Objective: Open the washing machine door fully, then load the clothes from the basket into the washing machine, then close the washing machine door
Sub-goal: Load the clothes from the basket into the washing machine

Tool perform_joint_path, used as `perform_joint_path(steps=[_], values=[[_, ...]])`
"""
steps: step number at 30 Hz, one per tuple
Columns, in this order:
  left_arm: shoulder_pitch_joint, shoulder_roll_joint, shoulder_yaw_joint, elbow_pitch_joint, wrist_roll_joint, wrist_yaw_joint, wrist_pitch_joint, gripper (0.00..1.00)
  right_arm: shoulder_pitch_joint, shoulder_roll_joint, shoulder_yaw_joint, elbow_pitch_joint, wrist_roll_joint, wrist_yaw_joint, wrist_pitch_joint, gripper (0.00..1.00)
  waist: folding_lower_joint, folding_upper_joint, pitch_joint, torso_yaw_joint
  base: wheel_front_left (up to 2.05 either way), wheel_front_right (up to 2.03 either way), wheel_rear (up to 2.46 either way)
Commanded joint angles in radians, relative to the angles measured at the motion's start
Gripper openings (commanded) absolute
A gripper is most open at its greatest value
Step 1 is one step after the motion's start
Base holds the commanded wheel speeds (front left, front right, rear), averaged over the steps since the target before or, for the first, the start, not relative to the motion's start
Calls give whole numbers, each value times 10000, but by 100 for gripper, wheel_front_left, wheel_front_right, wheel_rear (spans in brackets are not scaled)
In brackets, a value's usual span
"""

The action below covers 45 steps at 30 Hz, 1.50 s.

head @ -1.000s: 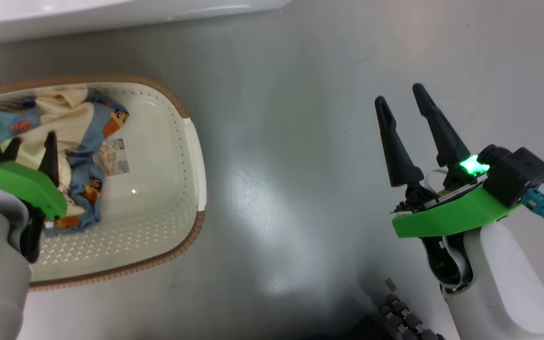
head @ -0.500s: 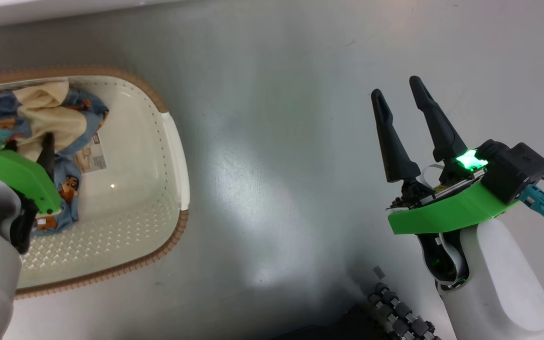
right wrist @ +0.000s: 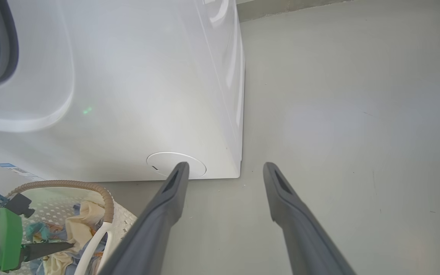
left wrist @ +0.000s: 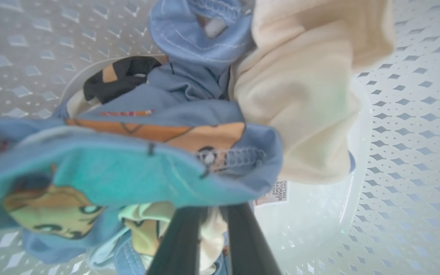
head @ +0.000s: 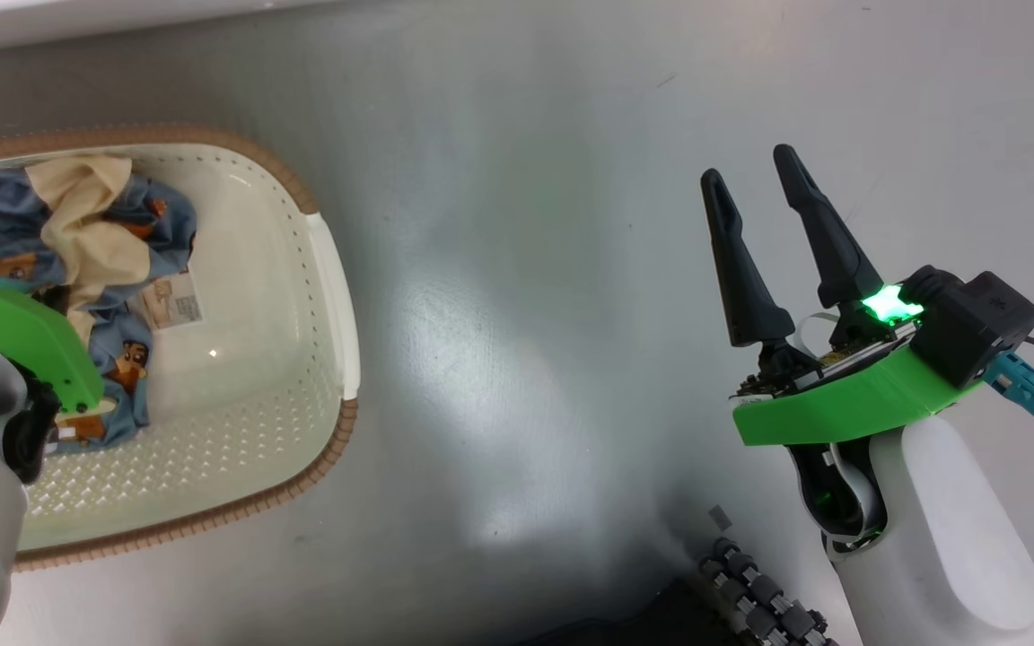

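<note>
Two pincers are showing, one at each side of the head view. At the far left, the left pincer (left wrist: 213, 229) is hanging inside the basket (head: 337, 296), its green mount (head: 23, 336) covering part of the load. In its wrist view the two dark fingers (left wrist: 181, 244) are standing close together with a fold of cream cloth pinched between them, so it is clamping on the clothes (head: 86, 233). The clothes are lying bunched in the basket's left end, blue printed cloth wrapped around a cream piece. In the wrist view the bunch is looming just over the fingers. Just right of the heap, a sticker (head: 174, 303) is showing on the basket's bare smooth bottom. The basket is sitting on the grey floor (head: 526, 269), just in front of the white machine (right wrist: 128, 95), whose edge is running along the top left of the head view. Well apart to the right, the right pincer (head: 749, 167) is hovering over bare floor, its fingers spread apart and gripping nothing. In its wrist view those fingers are pointing at the machine's lower corner, the left tip overlapping the round flap (right wrist: 160, 162). A grey gasket (right wrist: 0, 42) is curving at the upper left there, and the basket is peeking in at the lower left, beside the machine's front.
</note>
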Motion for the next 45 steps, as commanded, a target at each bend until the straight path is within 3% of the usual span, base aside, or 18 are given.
perform_joint_path(steps=[1,13,24,35,39,45], values=[[86,430,91,-44,-149,-30,-76,0,287,39,196,-168,-31,27,-48,100,0,0,-26,26,0,0,0],[655,435,-293,-194,-610,-31,-886,0,212,79,290,-47,41,27,-48,100,0,0,-631,88,0,0,0],[1312,381,-767,-572,-839,-31,-2304,0,339,53,324,192,139,27,-48,100,0,0,-1690,376,0,0,0],[1984,573,-1202,-1398,-737,-31,-2952,0,536,-160,388,513,261,27,-48,100,0,0,-2990,697,0,0,0],[2300,783,-841,-2074,-543,-31,-2977,0,677,-254,343,590,313,27,-48,100,0,0,-3395,794,0,0,0],[3204,831,475,-3636,295,220,-2980,0,953,-384,284,672,373,27,-48,100,0,0,-3984,979,0,0,0]])
